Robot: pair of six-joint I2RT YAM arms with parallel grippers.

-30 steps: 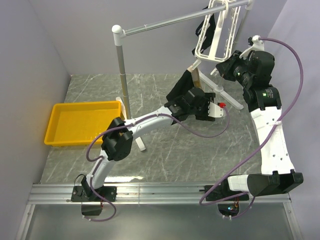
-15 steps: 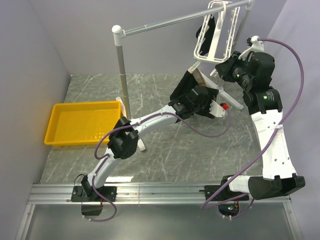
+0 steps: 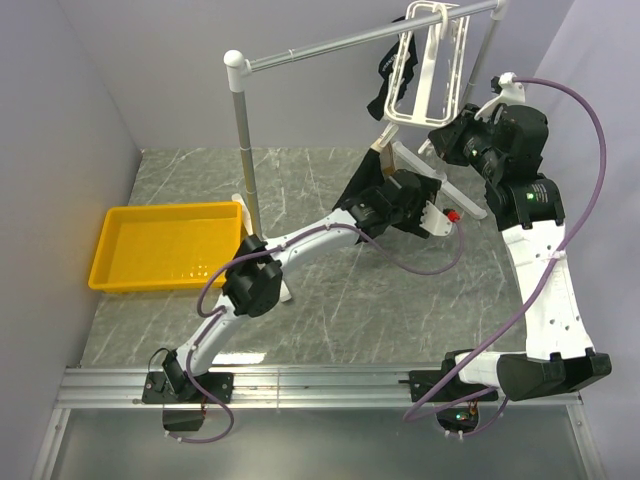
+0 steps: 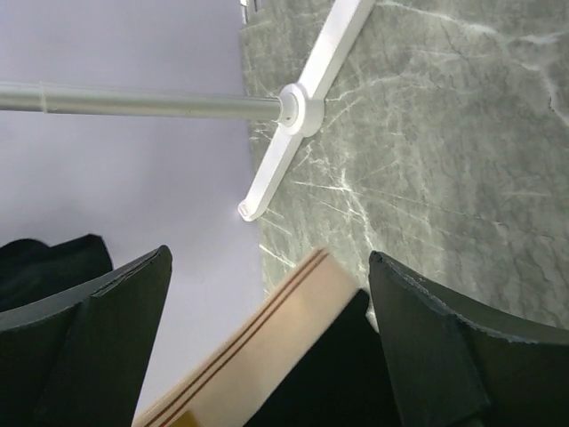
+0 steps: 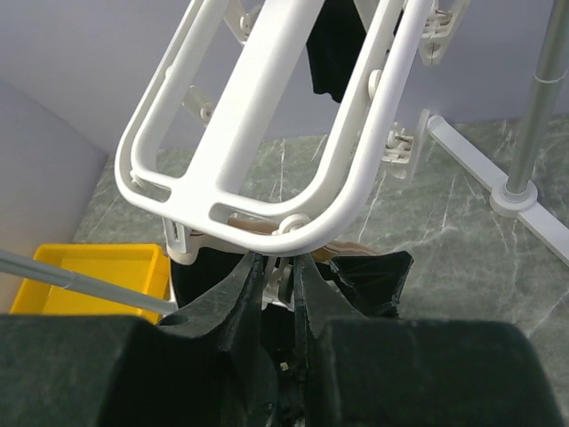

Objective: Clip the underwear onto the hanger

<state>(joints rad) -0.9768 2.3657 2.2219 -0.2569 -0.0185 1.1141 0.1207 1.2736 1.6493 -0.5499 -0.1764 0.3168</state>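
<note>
The white hanger (image 3: pixel 410 118) hangs tilted from the grey rail, and it shows close up in the right wrist view (image 5: pixel 267 116). The underwear (image 3: pixel 365 185), black with a tan waistband, hangs below the hanger's lower left corner. My left gripper (image 3: pixel 392 182) is open just under it, and the tan waistband (image 4: pixel 267 347) lies slantwise between the two fingers. My right gripper (image 3: pixel 448 140) is at the hanger's lower rim. In its own view the right gripper (image 5: pixel 278 262) is shut on a small white clip, with the waistband (image 5: pixel 356 245) just behind.
A smaller all-black garment (image 3: pixel 385 80) hangs on the hanger's far side. The grey rail stand (image 3: pixel 240 110) has white feet on the marble table (image 4: pixel 298 107). A yellow tray (image 3: pixel 165 245) sits at the left. Walls close in on the left, back and right.
My left gripper has moved closer to the hanger's lower end. The hanger has swung to the left. The right gripper has stayed at the hanger's rim.
</note>
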